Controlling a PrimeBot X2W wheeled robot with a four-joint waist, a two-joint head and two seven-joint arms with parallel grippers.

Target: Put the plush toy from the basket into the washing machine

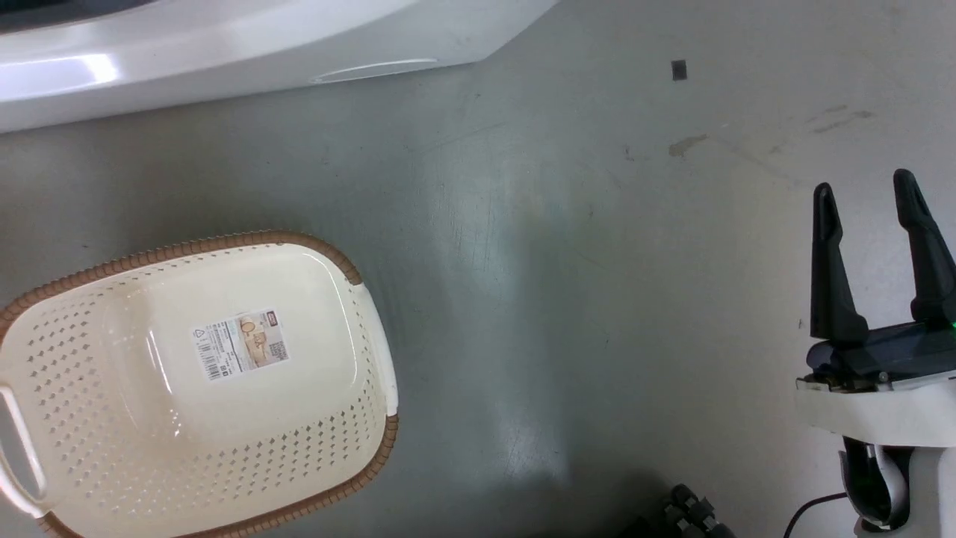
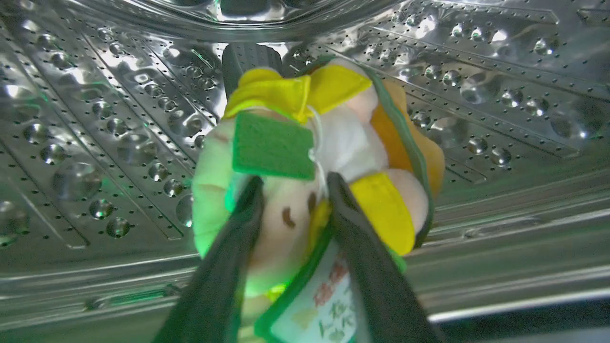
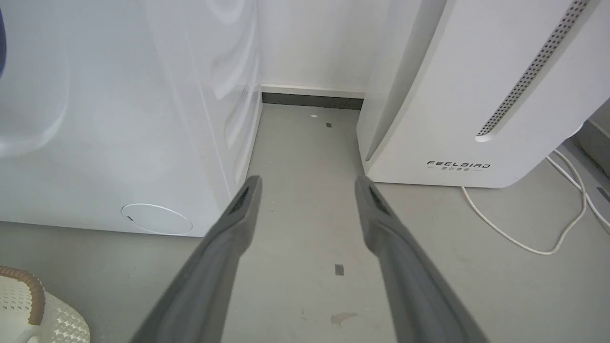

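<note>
Left wrist view is looking straight into the steel drum (image 2: 476, 95), where the left gripper (image 2: 294, 183) is letting the toy (image 2: 352, 143) go from between its 2 dark fingers (image 2: 224, 267), the jaws opening and already well apart in front of the soft pale body just below the green tag (image 2: 272, 145). Whether the toy is touching the drum wall I am not able to tell. Head view is showing the basket (image 1: 377, 351) sitting on the floor (image 1: 560, 299) near the washer (image 1: 187, 67), its printed label (image 1: 243, 345) lying bare with no toy on it. The right gripper (image 1: 863, 184) is hovering well apart from the basket at the lower right, spread wide and gripping nothing. I am judging the step in hand as the placing: the pick is done and the toy is already inside the machine. Next is calling for the left fingers to finish parting so the toy is dropping onto the drum, then for a straight pull back out through the door opening without the tag or the loose card (image 2: 324, 309) snagging on a finger.
</note>
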